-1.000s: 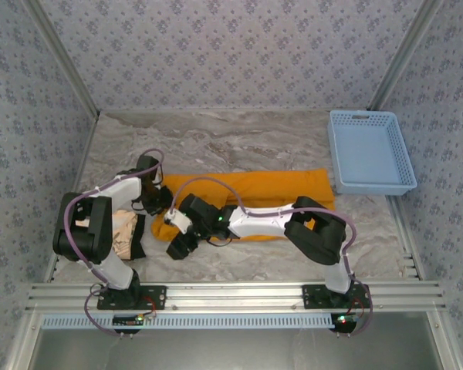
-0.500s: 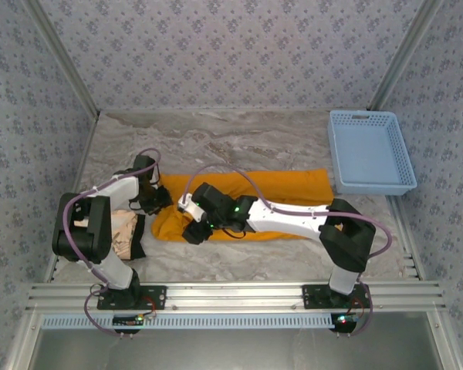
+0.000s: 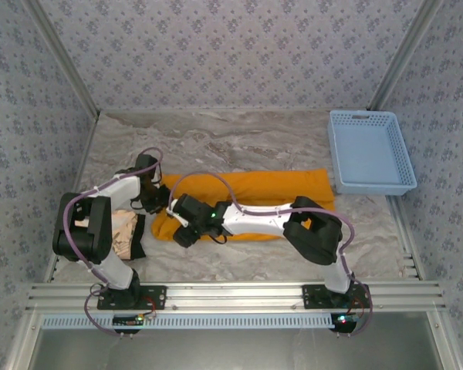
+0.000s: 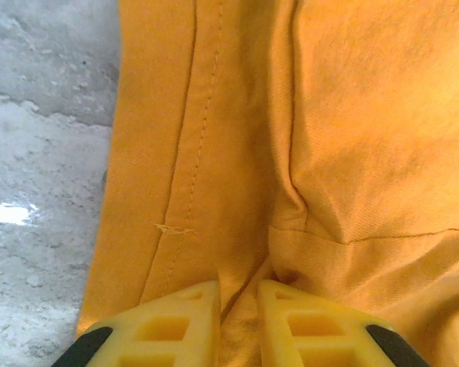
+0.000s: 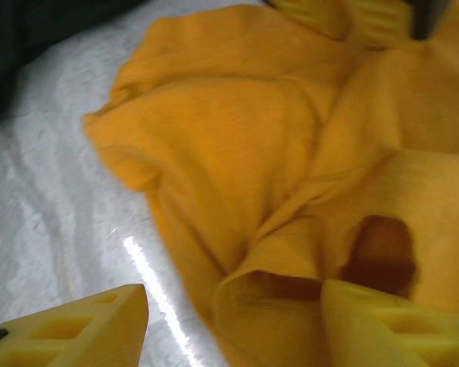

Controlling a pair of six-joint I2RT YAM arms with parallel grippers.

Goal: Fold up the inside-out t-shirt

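Observation:
The inside-out t-shirt (image 3: 278,186) lies as a long orange-yellow band across the middle of the table, its left end bunched up. My left gripper (image 3: 160,202) sits at that left end. In the left wrist view it (image 4: 239,310) is shut on a pinched ridge of the t-shirt (image 4: 352,115) beside a stitched seam. My right gripper (image 3: 180,236) hovers at the shirt's near-left corner. In the right wrist view it (image 5: 233,325) stands open, a loose fold of the t-shirt (image 5: 237,138) lying between its wide-set fingers (image 5: 80,329). The left gripper's yellow fingers (image 5: 352,19) show beyond.
A light blue basket (image 3: 370,150) stands at the back right. A beige cloth with a black edge (image 3: 125,235) lies under the left arm at the near left. Patterned walls close in the marbled table (image 3: 239,139) on three sides.
The right arm stretched out to the right, then drew back, so its gripper returned to the shirt's near-left corner. The left gripper has stayed in place, holding the fabric.

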